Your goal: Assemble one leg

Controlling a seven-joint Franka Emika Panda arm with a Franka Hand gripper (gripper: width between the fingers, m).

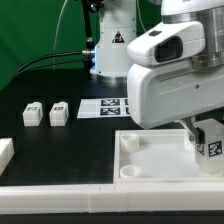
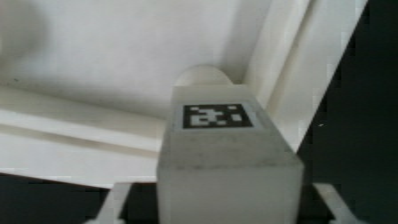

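Observation:
A white leg (image 2: 222, 150) with a black-and-white tag stands in my gripper (image 2: 221, 186), its rounded end pointing at a corner of the white tray (image 2: 107, 60). Thin finger edges (image 2: 121, 200) show on both sides of the leg, with a dark pad between each and the leg. In the exterior view the gripper (image 1: 207, 133) is over the tray's right end (image 1: 150, 160), with the tagged leg (image 1: 211, 146) just below it, inside the tray's rim. Two more legs (image 1: 33, 113) (image 1: 58, 113) lie at the left.
The marker board (image 1: 105, 105) lies behind the tray. A white part (image 1: 5, 152) sits at the left edge. A long white rail (image 1: 90, 196) runs along the front. The held leg and the picture's edge hide the tray's far right.

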